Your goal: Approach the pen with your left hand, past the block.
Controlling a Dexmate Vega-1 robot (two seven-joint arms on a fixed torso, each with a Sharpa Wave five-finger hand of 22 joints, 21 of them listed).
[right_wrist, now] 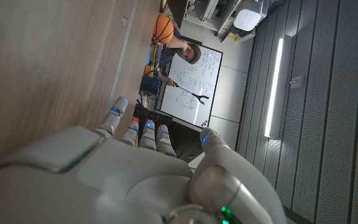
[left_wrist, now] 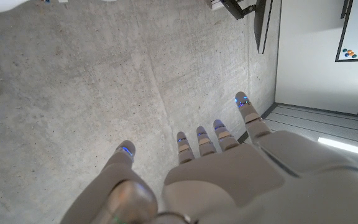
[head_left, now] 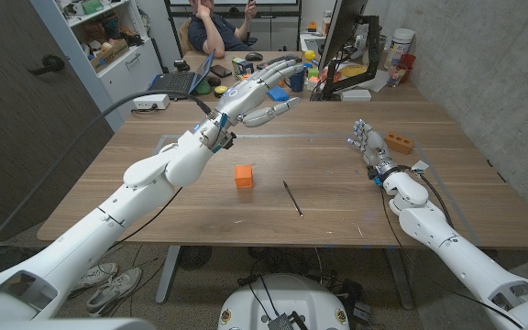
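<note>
One pen (head_left: 292, 197), long axis running near-to-far, slightly diagonal

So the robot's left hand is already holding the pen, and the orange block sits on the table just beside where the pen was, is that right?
Not quite. In the head view the left hand holds nothing; it is raised with fingers spread, beyond the orange block. The pen lies on the table, just beside the block.
</note>
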